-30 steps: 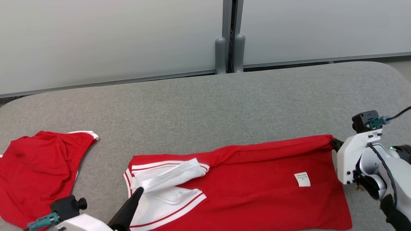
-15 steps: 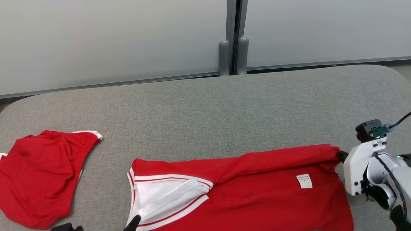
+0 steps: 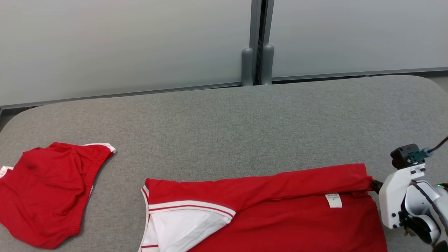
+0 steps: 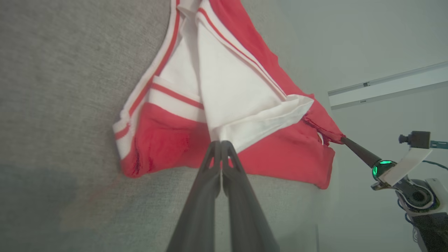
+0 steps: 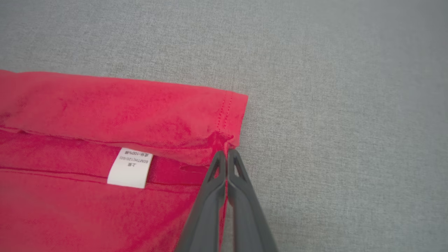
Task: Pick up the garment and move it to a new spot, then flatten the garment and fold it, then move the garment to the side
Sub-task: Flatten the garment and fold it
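Observation:
A red garment [image 3: 280, 217] with white striped trim and a white inner panel lies on the grey padded table [image 3: 224, 119], its far strip folded over toward me. My right gripper [image 3: 374, 183] is shut on the hem corner at the garment's right end; the right wrist view has its tips [image 5: 227, 151] pinching the garment [image 5: 105, 115] there, close to a white label [image 5: 129, 168]. In the left wrist view my left gripper [image 4: 221, 141] is shut on the corner of the white fold of the garment [image 4: 168, 140]. The same view catches the right gripper [image 4: 344, 140] at the far corner.
A second red garment [image 3: 45, 192] lies crumpled at the table's left end. Behind the table stands a pale wall with two grey posts [image 3: 257, 64]. Bare grey padding stretches from the garment to the far edge and out to the right.
Both grippers pulled the folded strip toward the near edge. The left gripper dropped below the head view's bottom edge, still holding the raised white flap. The camera also shifted slightly.

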`<state>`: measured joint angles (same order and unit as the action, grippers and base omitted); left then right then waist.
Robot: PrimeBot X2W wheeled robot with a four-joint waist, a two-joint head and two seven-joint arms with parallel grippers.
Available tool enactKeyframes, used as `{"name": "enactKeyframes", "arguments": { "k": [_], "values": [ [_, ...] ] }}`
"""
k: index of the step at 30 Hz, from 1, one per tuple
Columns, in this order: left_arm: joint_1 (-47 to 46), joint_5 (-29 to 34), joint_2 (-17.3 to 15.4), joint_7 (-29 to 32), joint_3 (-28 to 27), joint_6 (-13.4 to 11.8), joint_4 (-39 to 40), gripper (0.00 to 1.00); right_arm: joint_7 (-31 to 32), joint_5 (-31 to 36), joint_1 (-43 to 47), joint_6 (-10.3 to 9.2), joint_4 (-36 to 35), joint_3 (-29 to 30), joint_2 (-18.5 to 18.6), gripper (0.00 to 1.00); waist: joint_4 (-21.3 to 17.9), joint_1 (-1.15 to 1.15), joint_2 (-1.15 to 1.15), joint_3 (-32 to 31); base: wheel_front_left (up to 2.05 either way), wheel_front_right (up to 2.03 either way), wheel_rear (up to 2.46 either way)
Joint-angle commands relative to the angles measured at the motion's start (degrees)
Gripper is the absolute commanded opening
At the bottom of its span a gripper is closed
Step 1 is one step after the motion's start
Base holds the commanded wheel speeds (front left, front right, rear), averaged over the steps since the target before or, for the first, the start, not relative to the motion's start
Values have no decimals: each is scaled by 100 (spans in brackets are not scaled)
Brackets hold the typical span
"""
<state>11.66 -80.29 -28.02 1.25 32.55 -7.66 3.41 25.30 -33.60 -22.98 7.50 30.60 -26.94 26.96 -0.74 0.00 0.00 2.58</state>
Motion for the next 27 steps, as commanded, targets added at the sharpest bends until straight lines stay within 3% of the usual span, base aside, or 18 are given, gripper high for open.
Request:
{"name": "enactKeyframes", "arguments": {
  "k": [1, 9, 10, 11, 19, 23, 27],
  "values": [
    [-23, 75, -33, 4, 3, -30, -27, 0, 29, 57, 62, -1, -32, 45, 71, 0, 0, 0, 0, -1, 0, 0, 0],
    [-220, 375, -70, -52, 107, -162, -308, 0, 281, 371, 419, -1, -357, 418, -1, 0, -26, 0, 0, -16, 0, 0, 0],
    [-264, 466, -81, -133, 74, -204, -368, 0, 244, 407, 456, -1, -395, 477, -37, 10, -23, 0, 0, -22, 0, 0, 0],
    [-306, 527, -68, -186, 84, -241, -415, 100, 246, 408, 497, -1, -407, 552, -92, 100, -21, 0, 0, -28, 0, 0, 0],
    [-523, 1034, -34, -644, 66, -470, -698, 100, 429, 575, 937, -1, -588, 984, -290, 100, 73, 0, 0, -234, 0, 0, 0],
    [-617, 1430, 70, -1354, -154, -445, -675, 100, 248, 520, 1335, 0, -872, 1654, -555, 100, 167, 0, 0, -355, 0, 0, 0],
    [-758, 2104, 235, -1628, -554, -404, -552, 100, 331, 709, 1735, 0, -1178, 2388, -955, 100, 212, 0, 0, -423, 0, 0, 0]
  ]
}}
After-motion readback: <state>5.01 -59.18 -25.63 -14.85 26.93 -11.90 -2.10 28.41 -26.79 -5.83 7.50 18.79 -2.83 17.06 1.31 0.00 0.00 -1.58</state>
